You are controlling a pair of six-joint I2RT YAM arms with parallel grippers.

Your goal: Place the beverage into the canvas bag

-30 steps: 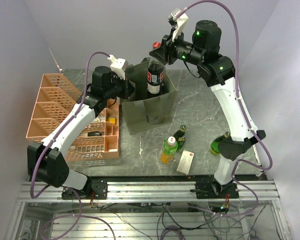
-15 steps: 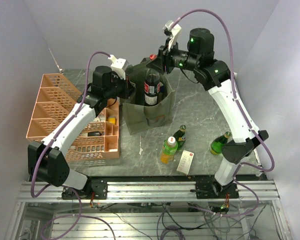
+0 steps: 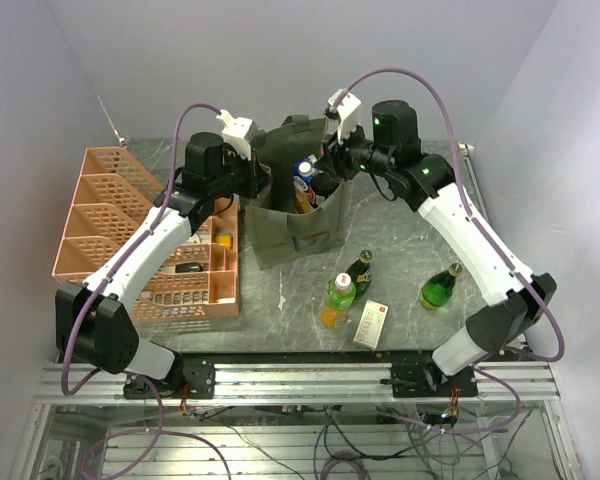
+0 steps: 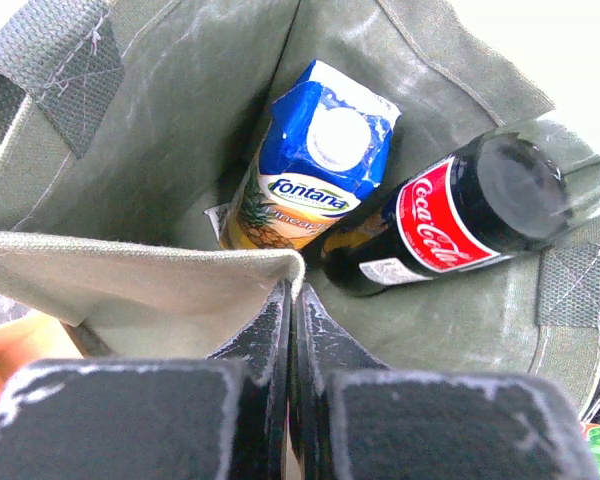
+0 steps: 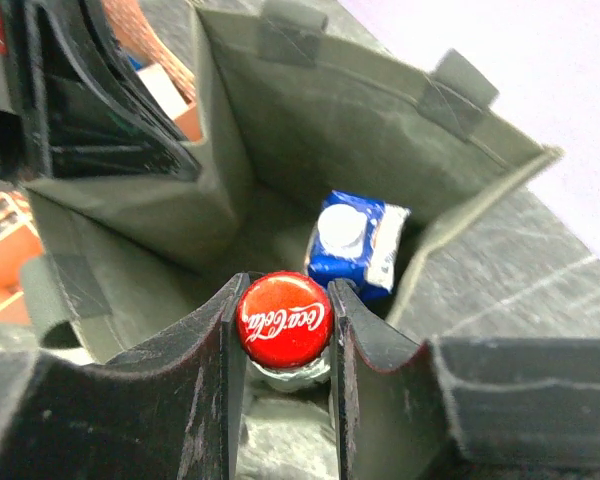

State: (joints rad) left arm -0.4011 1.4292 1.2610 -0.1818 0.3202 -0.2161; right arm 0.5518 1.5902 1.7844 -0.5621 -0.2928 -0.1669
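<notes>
While the left gripper (image 3: 263,182) is clamping the rim of the canvas bag (image 3: 298,228) on the side facing the pink crate (image 3: 130,215), its fingers (image 4: 270,330) are pressed together with only the fabric hem between them. The likely purpose is to brace the soft tote and hold its mouth wide open. That arm is stretching forward well above the table, with its wrist turned toward the bag.

The right gripper (image 5: 285,300) is closing narrowly on the red cap of the cola bottle (image 5: 284,318), gripping it by the neck from the side. This is probably because a neck hold lets the tall bottle go down inside the bag without the fingers fouling the walls. The bottle (image 4: 440,225) is already sitting well inside the bag and is leaning toward the wall farthest from the pinched rim. A blue juice carton (image 4: 315,170) is standing just beside it, deeper in the bag. Whether the bottle's base is resting on the bag's floor cannot be told.

The right arm is arching up from its base, and its wrist is pointing only slightly down toward the bag's open mouth.
</notes>
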